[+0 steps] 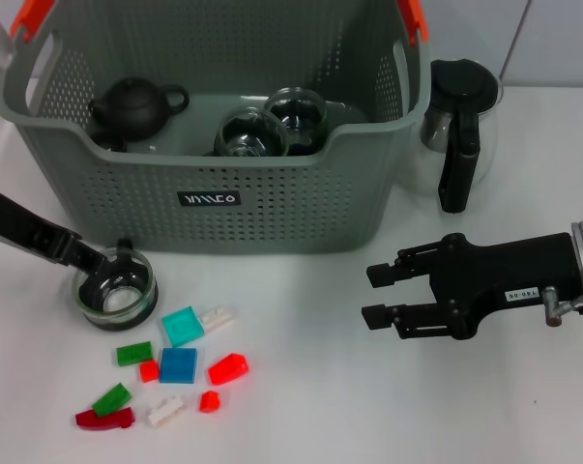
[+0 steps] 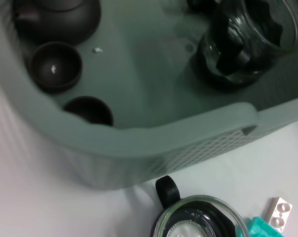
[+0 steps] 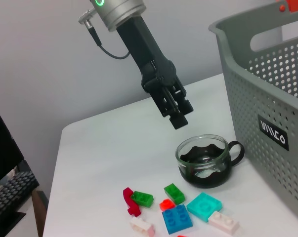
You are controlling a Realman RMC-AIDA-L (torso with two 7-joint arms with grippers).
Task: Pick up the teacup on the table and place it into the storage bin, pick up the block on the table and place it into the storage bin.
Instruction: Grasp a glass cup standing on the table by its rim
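You've still got things to bin: teacup [image 1: 116, 289] sits on the tabletop [image 1: 301, 406] under your left pincer [image 3: 176, 114], looks open and empty; blocks [image 1: 178, 365] untouched, right pincer [image 1: 378, 295] open, parked beside the storage bin [image 1: 214, 208]

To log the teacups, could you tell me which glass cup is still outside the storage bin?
The glass teacup on the table, beside the blocks under the left claw; the other two glass cups already sit inside the storage bin.
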